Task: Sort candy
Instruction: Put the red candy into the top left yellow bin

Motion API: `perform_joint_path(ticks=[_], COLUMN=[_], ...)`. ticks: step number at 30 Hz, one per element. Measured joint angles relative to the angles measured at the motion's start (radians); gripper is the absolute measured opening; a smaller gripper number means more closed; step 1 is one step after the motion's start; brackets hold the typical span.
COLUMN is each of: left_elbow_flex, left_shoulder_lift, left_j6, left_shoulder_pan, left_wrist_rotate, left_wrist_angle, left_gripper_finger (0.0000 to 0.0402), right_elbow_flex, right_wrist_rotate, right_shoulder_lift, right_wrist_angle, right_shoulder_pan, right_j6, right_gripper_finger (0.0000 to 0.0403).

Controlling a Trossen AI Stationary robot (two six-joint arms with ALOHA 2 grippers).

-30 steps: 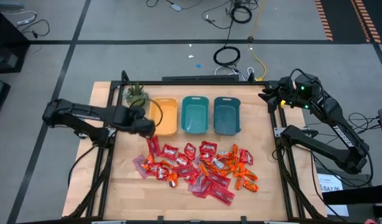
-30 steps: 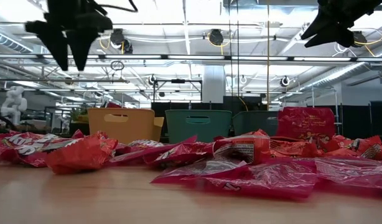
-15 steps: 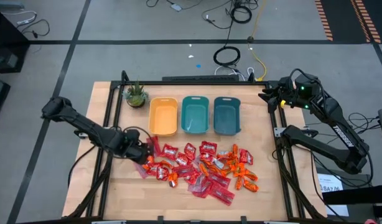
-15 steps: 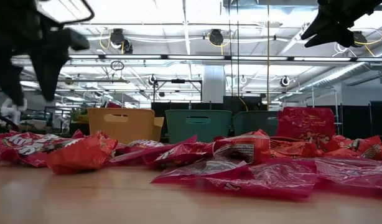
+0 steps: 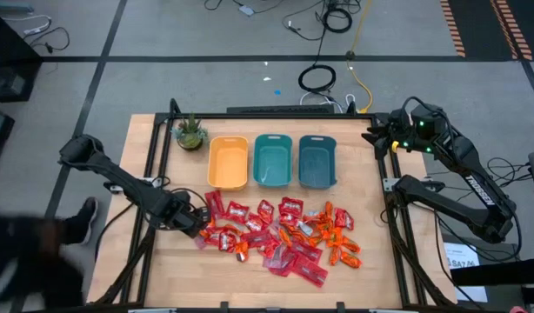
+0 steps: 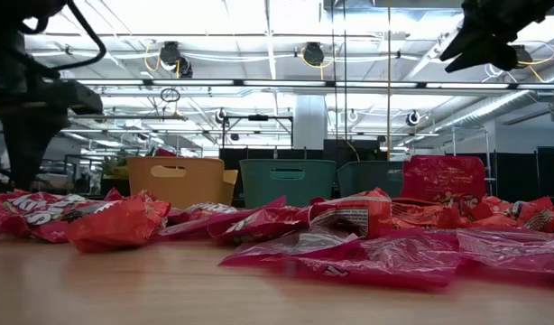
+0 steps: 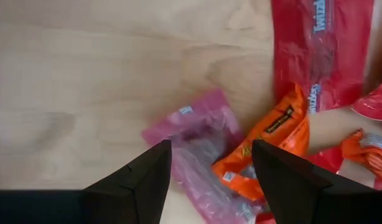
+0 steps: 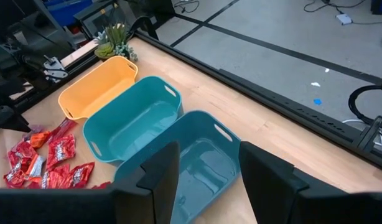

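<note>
The candy (image 5: 276,230) lies in a loose pile on the table's near half: red squarish packets, pinkish flat packets and orange pieces. My left gripper (image 5: 194,224) is open and low over the pile's left end. In the left wrist view its fingers (image 7: 211,149) straddle a pink packet (image 7: 194,134), with an orange packet (image 7: 272,134) beside the right finger. I see no touch. It shows dark at the left of the low view (image 6: 24,135). My right gripper (image 5: 372,136) is open (image 8: 206,158) and waits high at the table's far right corner.
A yellow bin (image 5: 228,163) and two teal bins (image 5: 272,160) (image 5: 317,161) stand in a row beyond the pile. A small potted plant (image 5: 190,132) sits at the far left corner. A blurred person (image 5: 41,243) is beside the table's left near side. Bare wood lies left of the pile.
My left gripper has moved from beside the yellow bin toward the table's near edge and come down to the left end of the candy pile, staying open. The candy has not moved. A person has come into view at the near left.
</note>
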Motion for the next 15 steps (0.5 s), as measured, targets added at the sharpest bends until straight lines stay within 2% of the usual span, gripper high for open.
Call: perform_joint_path(ticks=[9,12,15], left_elbow_flex=[-0.029,-0.027,-0.029], left_shoulder_lift=[0.132,0.146,0.138], left_j6=[0.028,0.034,0.037], left_shoulder_pan=[0.0,0.0,-0.002], left_wrist_rotate=[0.059,0.065,0.068], left_wrist_angle=[0.055,0.084,0.102], left_gripper_finger=[0.0227,0.0195,0.0133], right_elbow_flex=[0.0,0.0,0.0], right_wrist_rotate=[0.0,0.0,0.0], right_shoulder_lift=[0.0,0.0,0.0], right_wrist_angle=[-0.006,-0.011,-0.012], right_shoulder_pan=[0.0,0.0,0.0], right_j6=[0.0,0.0,0.0], right_gripper_finger=[0.016,0.016,0.016])
